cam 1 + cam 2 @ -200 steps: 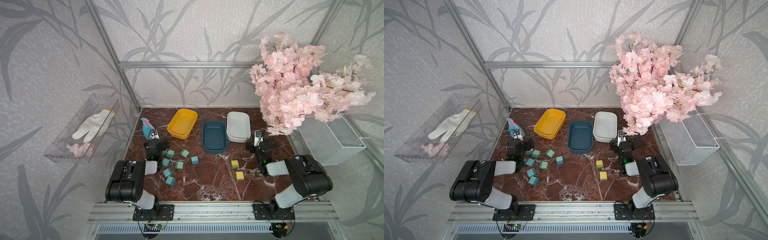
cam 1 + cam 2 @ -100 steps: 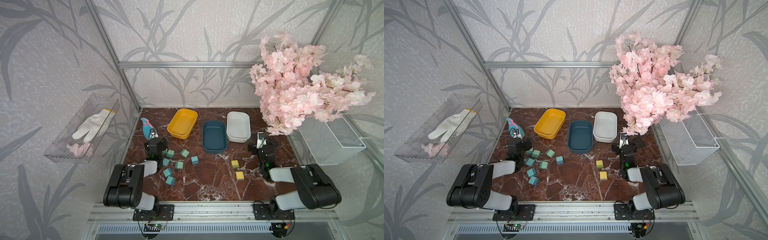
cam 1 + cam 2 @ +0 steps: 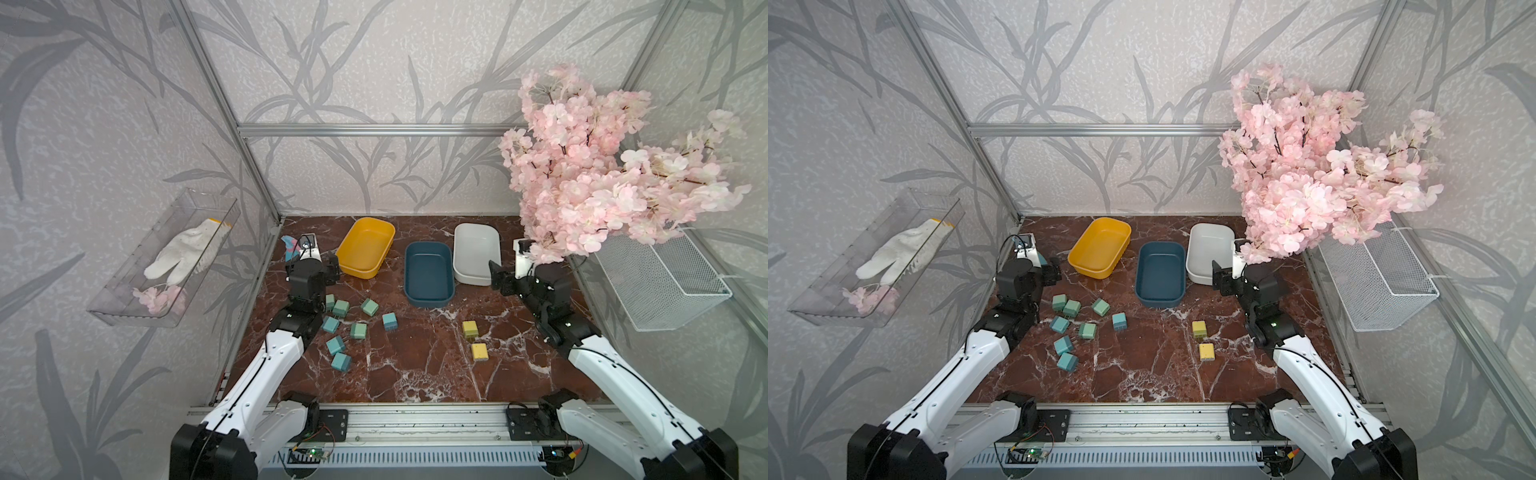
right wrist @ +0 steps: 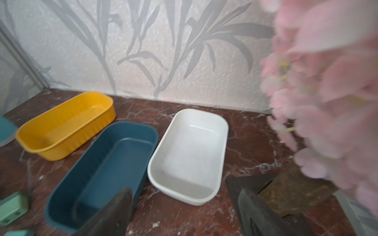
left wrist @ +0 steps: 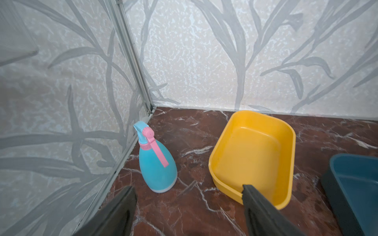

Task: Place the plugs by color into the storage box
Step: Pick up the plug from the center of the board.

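I see the jaws of left arm point(image 3: 274, 357) and right arm point(image 3: 615, 374) spread, empty; plugs point(image 3: 358, 331) lie on worktop point(image 3: 415, 374).

Grey leaf-print walls point(image 3: 374, 62), alu frame point(image 3: 374, 129), red-brown marble top point(image 3: 415, 374), pink blossoms point(image 3: 602, 174)

Both arms are extending from their bases at the near edge toward the far side. The left arm point(image 3: 270, 365) is rising along the left side, and the left hand point(image 3: 331, 269) is hovering at the far left, pointing toward the far side. Its fingers point(image 5: 122, 210) are standing well apart and holding nothing. The right arm point(image 3: 615, 374) is doing likewise on the right, with the right hand point(image 3: 497, 276) pointing far and left, its fingers point(image 4: 116, 210) also spread and empty.
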